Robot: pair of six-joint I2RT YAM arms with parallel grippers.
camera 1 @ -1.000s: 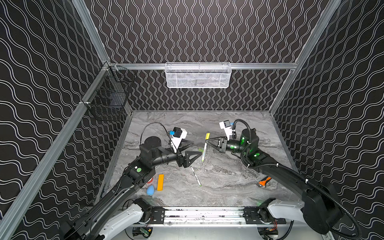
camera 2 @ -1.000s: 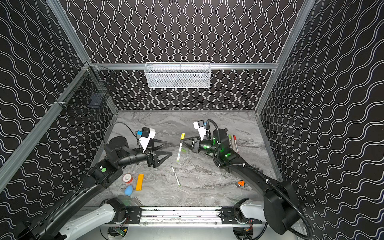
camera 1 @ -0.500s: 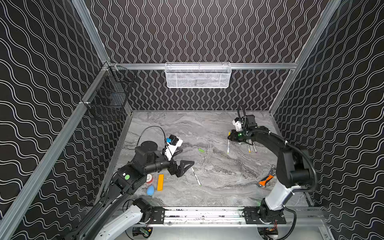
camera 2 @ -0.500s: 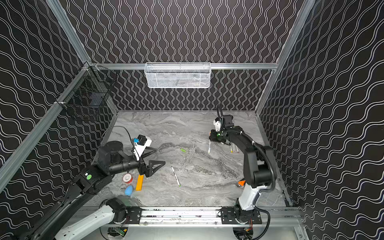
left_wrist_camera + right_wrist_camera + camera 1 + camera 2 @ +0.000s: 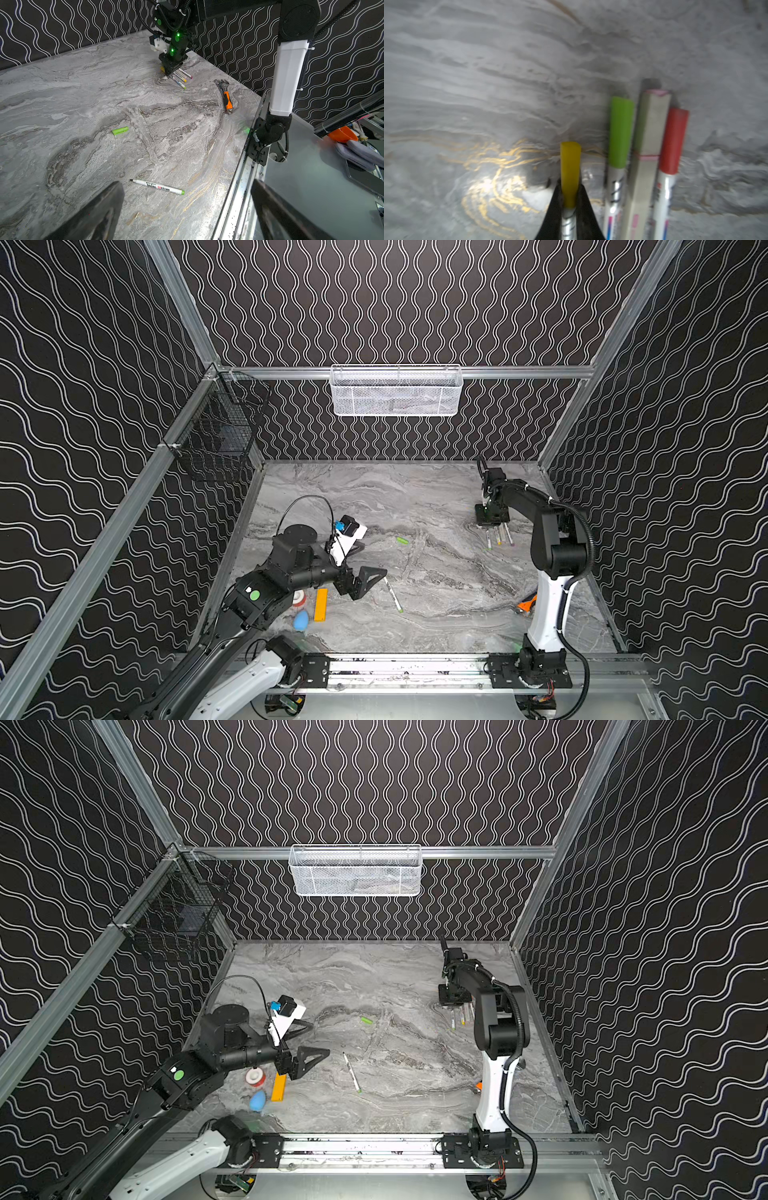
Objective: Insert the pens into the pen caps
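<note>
Your right hand [image 5: 570,188], pointing down at the far right of the table [image 5: 415,497], is clamped tight on a yellow-capped pen [image 5: 570,164], held low over the marble; whether the cap touches the surface cannot be told; just beside it lie three capped pens [image 5: 650,128], green, pale and red, side by side; your left hand [image 5: 374,559] hovers above the near left of the table, jaws spread wide and holding nothing; an uncapped pen [image 5: 158,187] with a green end lies just right of that hand; a loose green cap [image 5: 120,131] rests near the middle of the table, farther back and well apart from that pen; an orange-handled wrench [image 5: 225,97] lies at the near right.
</note>
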